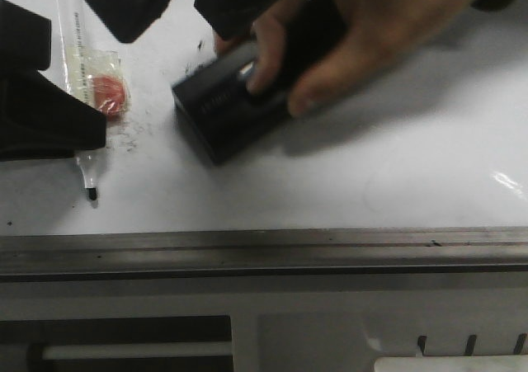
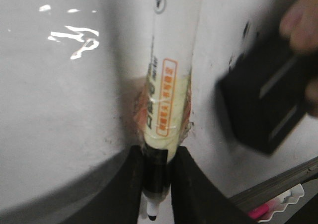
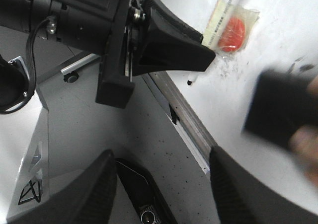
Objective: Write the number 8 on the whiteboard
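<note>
Here, the left gripper [image 2: 158,184] clamps the marker pen [image 2: 166,100], tip just off the whiteboard [image 1: 396,182], while a hand [image 1: 363,34] beside it wipes with an eraser [image 1: 227,108]; no number 8 shows, so write only once that hand clears.

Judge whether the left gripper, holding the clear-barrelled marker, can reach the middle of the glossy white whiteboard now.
Probably not: a person's hand pushing a black rectangular eraser block covers that stretch of the whiteboard, just beside the marker in the left gripper.
</note>
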Controlling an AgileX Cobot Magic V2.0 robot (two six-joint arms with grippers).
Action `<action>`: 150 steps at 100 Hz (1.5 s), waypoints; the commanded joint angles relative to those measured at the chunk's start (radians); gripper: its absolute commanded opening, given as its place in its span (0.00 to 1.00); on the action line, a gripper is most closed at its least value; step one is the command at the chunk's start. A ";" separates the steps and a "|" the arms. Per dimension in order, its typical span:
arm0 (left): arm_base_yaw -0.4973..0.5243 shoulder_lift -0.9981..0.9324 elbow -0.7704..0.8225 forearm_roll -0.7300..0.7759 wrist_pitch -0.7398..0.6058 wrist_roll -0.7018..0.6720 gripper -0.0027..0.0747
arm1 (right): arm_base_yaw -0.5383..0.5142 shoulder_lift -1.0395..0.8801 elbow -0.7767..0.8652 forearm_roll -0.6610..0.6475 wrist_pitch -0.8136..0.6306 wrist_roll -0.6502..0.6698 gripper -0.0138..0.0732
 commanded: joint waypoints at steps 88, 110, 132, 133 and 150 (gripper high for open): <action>0.002 -0.451 -0.019 0.143 0.083 -0.009 0.01 | 0.001 -0.285 0.155 -0.058 -0.367 -0.008 0.09; 0.002 -0.626 0.093 0.186 0.006 -0.009 0.01 | 0.001 -0.516 0.466 -0.092 -0.738 -0.008 0.09; 0.002 -0.781 0.241 0.246 -0.058 -0.009 0.01 | 0.001 -0.714 0.771 -0.106 -0.953 -0.018 0.09; 0.002 -0.783 0.244 0.246 -0.058 -0.009 0.01 | 0.001 -0.724 0.778 -0.106 -0.955 -0.018 0.09; 0.002 -0.805 0.288 0.244 -0.058 -0.009 0.01 | 0.001 -0.815 0.887 -0.106 -0.979 -0.018 0.09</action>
